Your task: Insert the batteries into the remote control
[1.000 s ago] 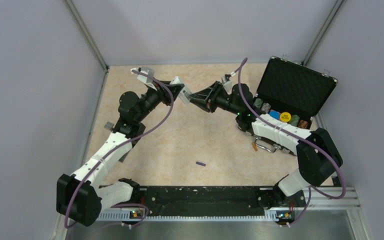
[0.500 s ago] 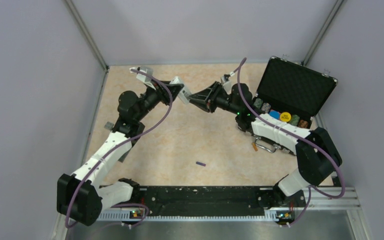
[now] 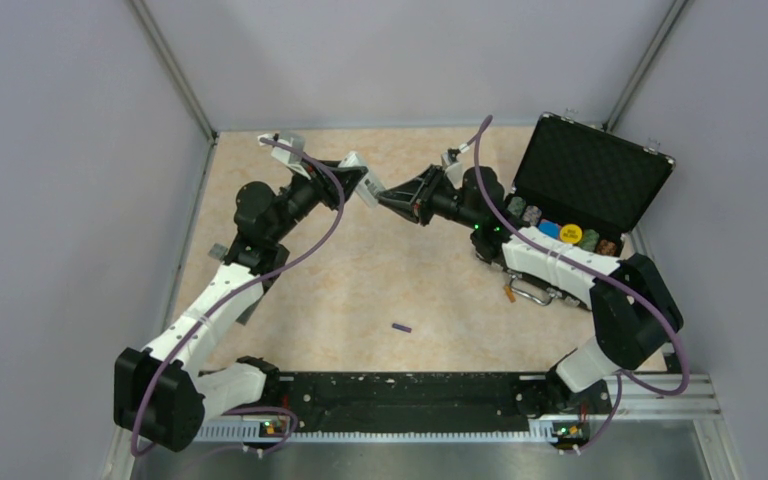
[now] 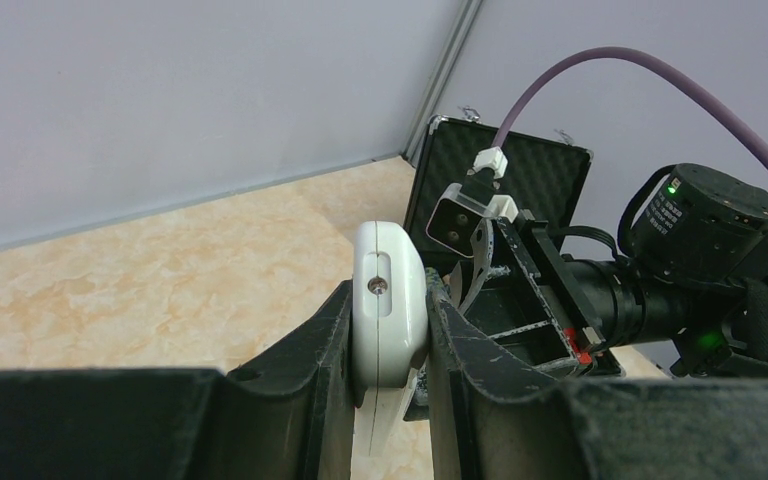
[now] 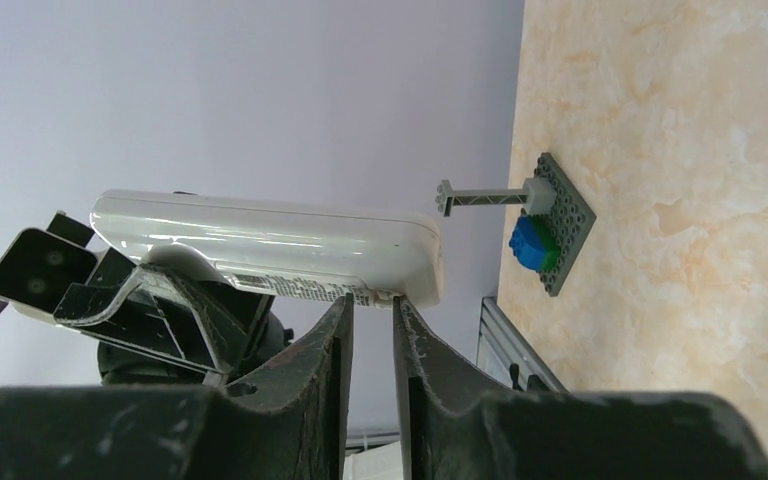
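My left gripper (image 3: 358, 181) is shut on the white remote control (image 3: 364, 187) and holds it in the air over the far middle of the table. In the left wrist view the remote (image 4: 390, 290) stands on edge, clamped between the fingers. My right gripper (image 3: 381, 196) meets it from the right. In the right wrist view its jaws (image 5: 371, 303) are nearly shut with a narrow gap, tips against the remote's labelled underside (image 5: 260, 245). I see no battery between the tips. One dark purple battery (image 3: 401, 327) lies on the table near the front.
An open black case (image 3: 592, 172) with poker-chip stacks (image 3: 560, 232) stands at the right, under the right arm. A grey plate with a blue block (image 5: 555, 225) lies by the left wall. Metal frame posts stand at the back corners.
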Robot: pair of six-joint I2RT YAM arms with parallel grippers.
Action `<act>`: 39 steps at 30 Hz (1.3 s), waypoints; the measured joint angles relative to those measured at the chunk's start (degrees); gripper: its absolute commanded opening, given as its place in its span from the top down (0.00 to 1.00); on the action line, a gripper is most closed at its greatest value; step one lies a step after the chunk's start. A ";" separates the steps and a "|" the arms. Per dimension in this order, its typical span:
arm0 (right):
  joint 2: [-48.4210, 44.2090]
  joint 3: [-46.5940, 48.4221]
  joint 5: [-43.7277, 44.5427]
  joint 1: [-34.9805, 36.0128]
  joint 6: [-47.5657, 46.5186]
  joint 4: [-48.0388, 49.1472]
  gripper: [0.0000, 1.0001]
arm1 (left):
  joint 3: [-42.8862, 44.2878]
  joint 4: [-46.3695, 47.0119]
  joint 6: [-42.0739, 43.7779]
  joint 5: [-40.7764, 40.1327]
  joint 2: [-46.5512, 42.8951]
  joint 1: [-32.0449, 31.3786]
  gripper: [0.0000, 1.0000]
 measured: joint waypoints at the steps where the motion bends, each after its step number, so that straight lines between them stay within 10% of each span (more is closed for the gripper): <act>1: 0.02 0.00 0.00 0.00 0.00 0.00 0.80 | 0.00 0.04 0.02 0.00 0.00 0.00 1.00; 39: 2.01 0.02 -1.86 -0.48 1.49 2.84 0.72 | 0.39 -0.07 -3.04 0.92 1.88 0.66 1.00</act>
